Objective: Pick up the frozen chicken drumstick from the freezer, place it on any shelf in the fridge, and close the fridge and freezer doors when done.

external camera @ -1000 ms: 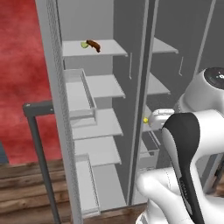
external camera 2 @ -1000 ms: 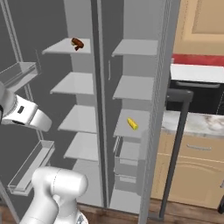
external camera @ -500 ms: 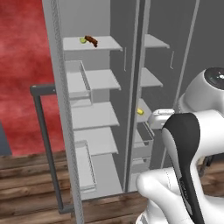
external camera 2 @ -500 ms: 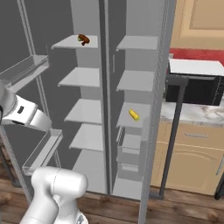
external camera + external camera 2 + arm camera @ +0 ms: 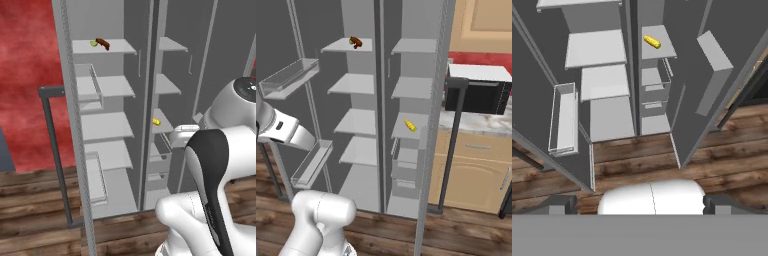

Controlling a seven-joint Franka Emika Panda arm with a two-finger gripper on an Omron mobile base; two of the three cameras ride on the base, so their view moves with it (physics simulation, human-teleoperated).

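The gripper [image 5: 639,206] had its two dark fingertips [image 5: 559,204] spread wide, with nothing between them, above the wooden floor [image 5: 637,155] in front of the open cabinet. In the hand view, a clear door bin [image 5: 563,117] was at 10 o'clock from the gripper. A small yellow lump [image 5: 652,42] was at about 12 o'clock, lying on a short shelf of the right compartment [image 5: 662,75].

Both tall grey doors stood open. In the right base view, the left door [image 5: 276,45] carried two clear bins, and the dark bar handle [image 5: 453,145] of the right door was at 3 o'clock from the yellow lump [image 5: 410,125]. Drawers [image 5: 406,160] sat directly under that lump, at 6 o'clock.

The frozen chicken drumstick [image 5: 103,43] lay on the top shelf [image 5: 120,47] of the left compartment [image 5: 107,165], which had the broader shelves, well apart from the gripper. It was at 11 o'clock from the yellow lump [image 5: 156,121] in the left base view. A small green fruit [image 5: 93,43] was just beside the drumstick at 9 o'clock; whether they touched was not clear at this size. In the right base view the drumstick [image 5: 356,42] was on the same top shelf, and a black microwave [image 5: 478,90] stood on the counter at 3 o'clock.
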